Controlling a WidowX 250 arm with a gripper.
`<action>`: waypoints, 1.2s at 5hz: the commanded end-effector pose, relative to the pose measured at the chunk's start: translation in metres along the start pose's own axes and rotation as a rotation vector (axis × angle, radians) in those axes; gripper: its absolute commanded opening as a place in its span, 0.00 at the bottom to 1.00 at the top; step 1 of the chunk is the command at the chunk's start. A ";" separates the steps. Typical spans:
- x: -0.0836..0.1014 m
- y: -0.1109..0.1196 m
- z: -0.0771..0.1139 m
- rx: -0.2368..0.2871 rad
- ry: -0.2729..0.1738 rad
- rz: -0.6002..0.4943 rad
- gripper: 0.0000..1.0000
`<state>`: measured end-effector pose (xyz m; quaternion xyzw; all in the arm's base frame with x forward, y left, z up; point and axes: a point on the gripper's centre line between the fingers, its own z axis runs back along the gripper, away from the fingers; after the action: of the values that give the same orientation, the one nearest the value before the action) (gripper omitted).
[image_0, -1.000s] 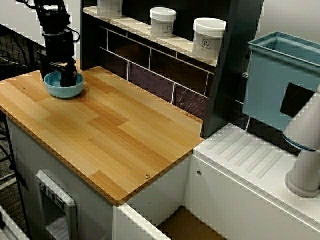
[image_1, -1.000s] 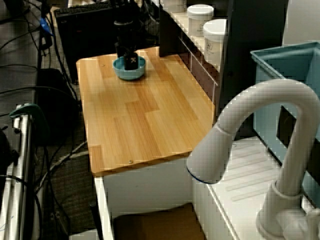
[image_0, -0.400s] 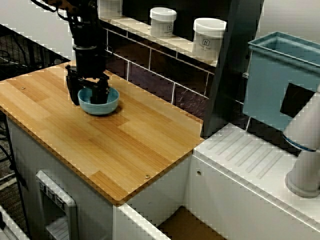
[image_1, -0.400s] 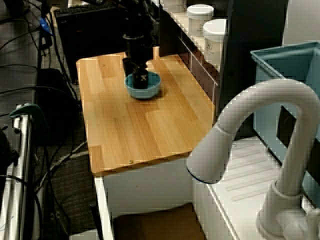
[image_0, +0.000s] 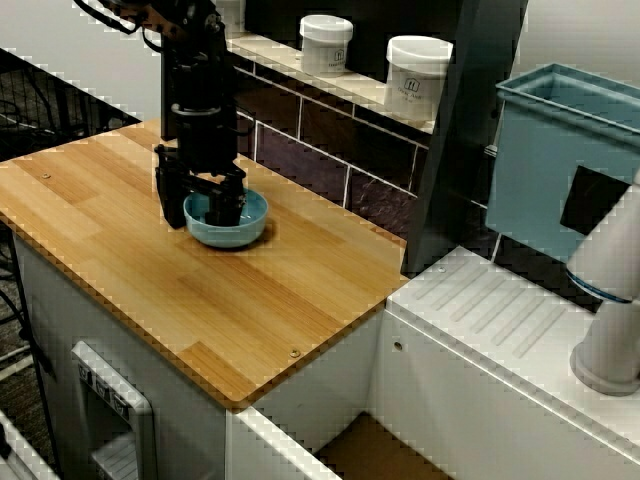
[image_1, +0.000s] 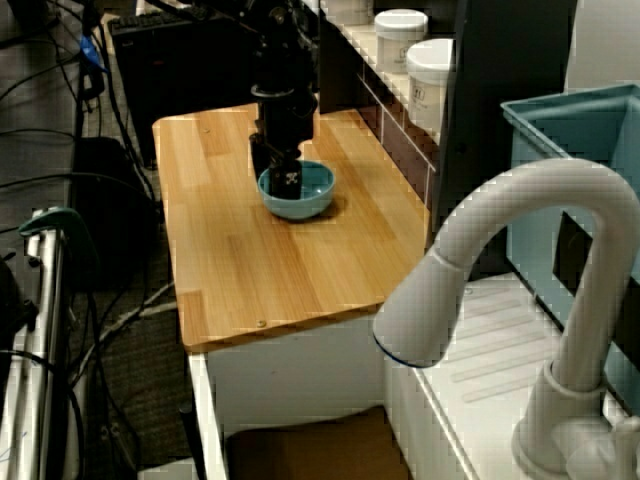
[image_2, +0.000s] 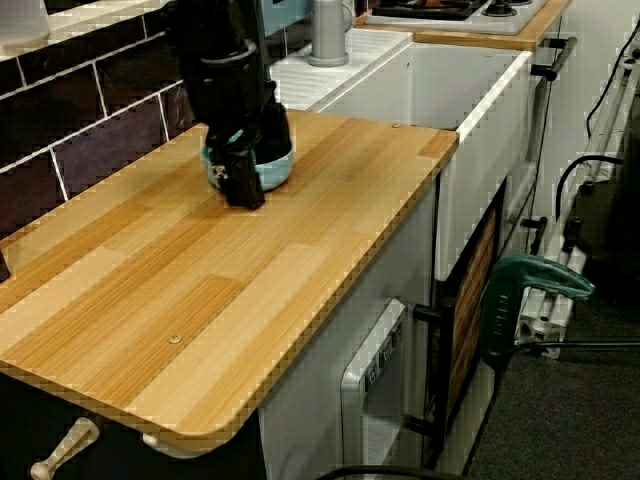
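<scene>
Fingers (image_0: 170, 200) are wide open astride the rim of the round light-blue ceramic-looking bowl (image_0: 247, 222). One finger is down inside it and the other is outside, so the whole bulk of the bowl sits off to one side of the gap. The bowl sits low at the fingers, over the middle of the pale wooden plank surface (image_0: 250, 300). I can't tell from any view whether its base is resting or just skimming.

My take on doing this bit well: an open straddle like that lets the bowl pivot, so go slow and level with no quick wrist turns. If it's resting, keep it flat, since dragging on wood could chatter it out from between the fingers.

Right behind the fingers is the dark tiled wall (image_0: 320, 150), so I'd leave room there. Up above that, well apart from the fingers, are white lidded jars (image_0: 418, 75) on a shelf. Past the surface's far end is the white ribbed drainer (image_0: 500, 310).
</scene>
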<state>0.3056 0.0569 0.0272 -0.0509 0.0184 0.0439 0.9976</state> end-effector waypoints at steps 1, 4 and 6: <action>-0.008 -0.026 0.023 0.024 -0.101 -0.037 1.00; -0.019 -0.056 0.015 0.034 -0.125 -0.111 1.00; -0.018 -0.050 0.019 0.022 -0.121 -0.111 1.00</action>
<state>0.2865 0.0032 0.0340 -0.0393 -0.0116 -0.0098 0.9991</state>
